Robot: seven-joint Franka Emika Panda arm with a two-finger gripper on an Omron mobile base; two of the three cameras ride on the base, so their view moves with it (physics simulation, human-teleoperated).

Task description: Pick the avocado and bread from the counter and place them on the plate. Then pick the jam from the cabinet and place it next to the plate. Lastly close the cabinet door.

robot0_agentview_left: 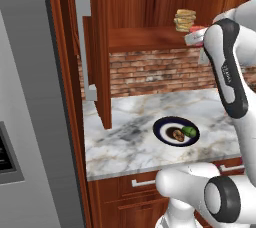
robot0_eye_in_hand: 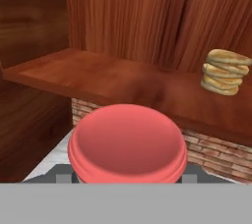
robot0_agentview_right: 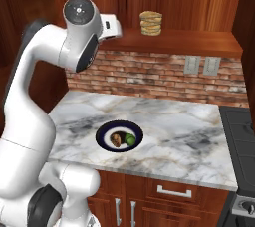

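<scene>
1. Right up against the hand camera sits the pinkish-red round jam jar, held between the two dark finger tips of the gripper, jaws closed onto its sides, at the front edge of the cabinet shelf.
2. Big white-and-grey marble counter lies below with open room around the plate.
3. Reddish-brown wooden cabinet door stands open.
4. Navy-rimmed round plate carries the speckled brown bread touching the glossy green avocado.
5. Stack of tan flat discs sits well apart on the shelf.
</scene>
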